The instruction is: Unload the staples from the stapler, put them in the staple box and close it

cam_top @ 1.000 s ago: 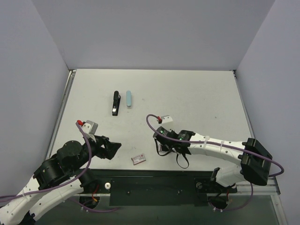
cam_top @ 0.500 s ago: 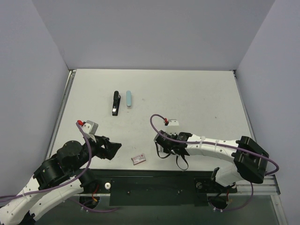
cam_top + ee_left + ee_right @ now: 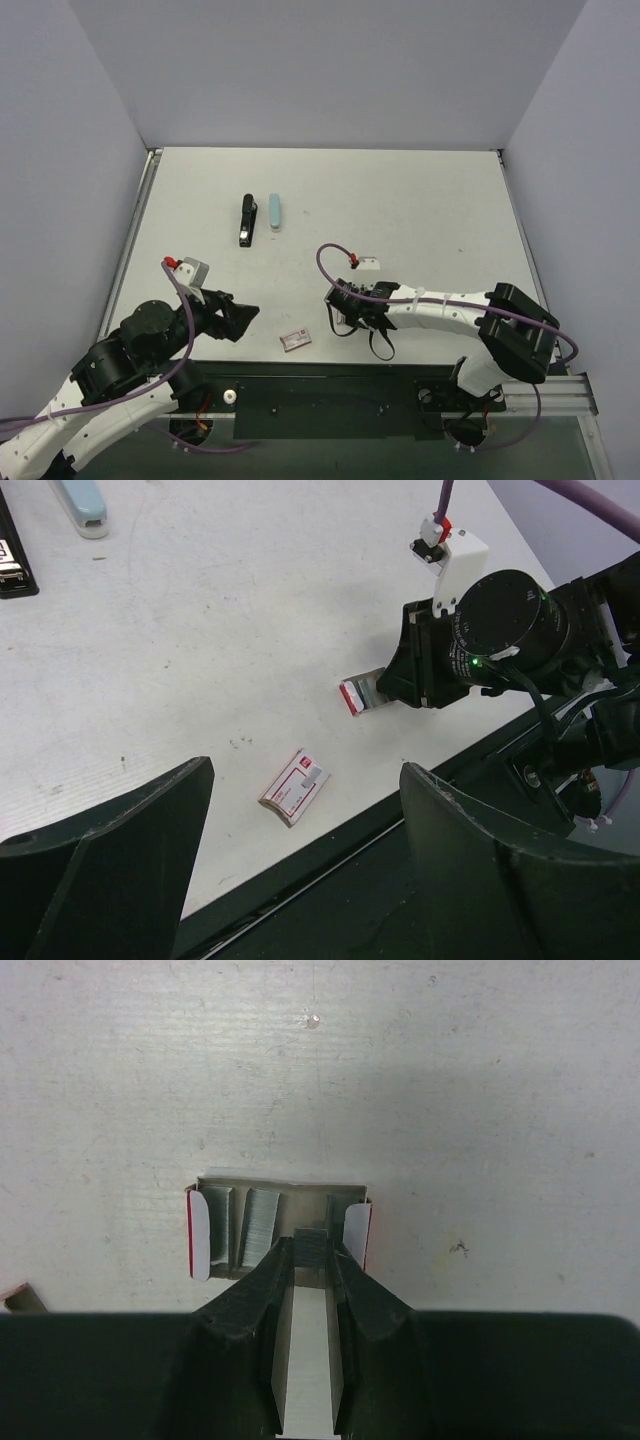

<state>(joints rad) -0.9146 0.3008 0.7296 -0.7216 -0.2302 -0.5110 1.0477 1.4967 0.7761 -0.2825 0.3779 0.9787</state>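
Right pincer pinched narrow on staple strip inside open staple box, left pincer spread wide near that box, black stapler lying well beyond it on desk.

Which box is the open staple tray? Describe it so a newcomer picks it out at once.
On the white table, look near the front edge, at the tips of the right gripper. The open staple tray lies there, red-ended, grey staples showing, with the gripper shut on a staple strip. The other small box, to its left, is closed and lies alone.
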